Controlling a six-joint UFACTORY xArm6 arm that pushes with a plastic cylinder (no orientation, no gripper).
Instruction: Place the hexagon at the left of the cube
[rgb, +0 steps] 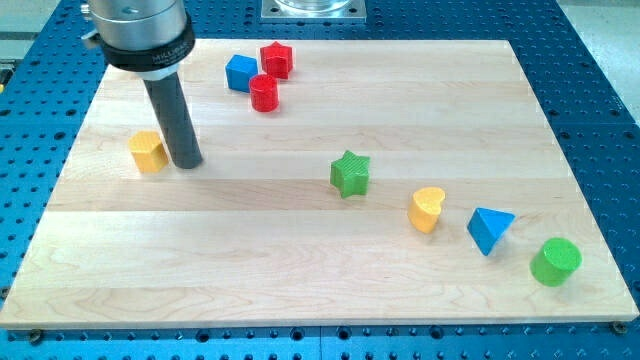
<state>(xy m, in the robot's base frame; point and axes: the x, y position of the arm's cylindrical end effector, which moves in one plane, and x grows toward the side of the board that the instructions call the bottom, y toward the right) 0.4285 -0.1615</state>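
A straight dark grey rod hangs beneath a black-and-silver collar bearing small, unreadable print.

Pale wooden board (300, 260), planks running across. It lies on a blue perforated metal table (600, 60). Grey metal plate (313, 8) at view's top. Even, bright light.
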